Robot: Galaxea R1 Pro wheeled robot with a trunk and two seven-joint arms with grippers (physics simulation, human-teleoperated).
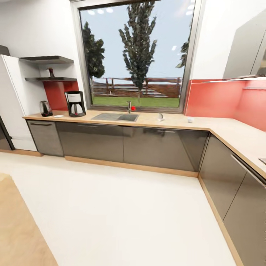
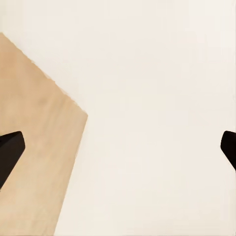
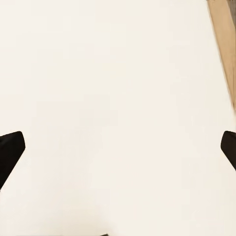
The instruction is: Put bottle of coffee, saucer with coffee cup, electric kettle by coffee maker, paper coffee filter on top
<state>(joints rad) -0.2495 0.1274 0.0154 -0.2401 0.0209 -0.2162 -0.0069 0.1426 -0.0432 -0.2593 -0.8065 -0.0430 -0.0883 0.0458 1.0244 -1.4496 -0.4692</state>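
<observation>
Approaching: we judge we are on the way to the counter (image 1: 221,129), well apart from it.
Station: coffee maker (image 1: 75,103) far left, electric kettle (image 1: 45,108) and saucer (image 1: 58,116) beside it.
Next: fetch the bottle of coffee (image 1: 51,72) from the shelf (image 1: 51,79).
Fingers: left gripper (image 2: 118,147) and right gripper (image 3: 118,147) spread wide, empty, over floor.

The long worktop (image 1: 177,122) looks like pale matt wood grain, over glossy dark grey cabinet fronts (image 1: 125,144) that mirror the floor. The inset grey sink (image 1: 116,117) seems brushed metal. The tall black coffee maker (image 1: 75,103) looks like smooth plastic with a glass carafe. Between the left pincer's (image 2: 118,147) matt black fingertips (image 2: 10,147) lie smooth cream floor (image 2: 157,98) and a light wood tabletop (image 2: 34,147).
</observation>
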